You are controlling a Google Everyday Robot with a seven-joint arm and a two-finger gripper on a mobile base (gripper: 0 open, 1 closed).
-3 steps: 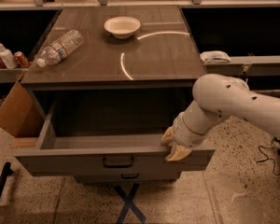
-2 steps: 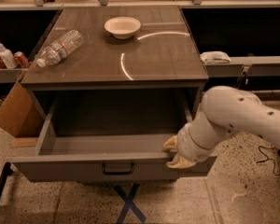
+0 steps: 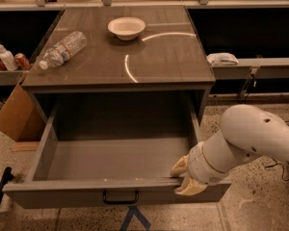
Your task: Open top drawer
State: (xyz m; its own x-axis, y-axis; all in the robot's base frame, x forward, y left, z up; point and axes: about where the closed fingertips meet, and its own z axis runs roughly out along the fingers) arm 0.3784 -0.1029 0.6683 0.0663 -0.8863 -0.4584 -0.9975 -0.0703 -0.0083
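Note:
The top drawer (image 3: 115,190) is pulled far out of the grey cabinet; its deep grey box shows bare inside. Its flat front panel carries a small black bar handle (image 3: 121,198) at the bottom middle. My gripper (image 3: 184,176) is at the right end of the front panel, its tan fingers (image 3: 179,166) hooked over the panel's top edge, one above and one in front. My white arm (image 3: 250,138) comes in from the right. The two lower drawers are hidden under the open one.
On the cabinet top (image 3: 159,57) lie a clear plastic bottle (image 3: 62,49) on its side and a white bowl (image 3: 126,27). A cardboard box (image 3: 17,114) leans at the left. Cans and a bottle (image 3: 5,59) stand on a left shelf. A white cloth (image 3: 222,58) lies on the right shelf.
The drawer has slid further out towards the camera, and my gripper and arm have moved with its front panel.

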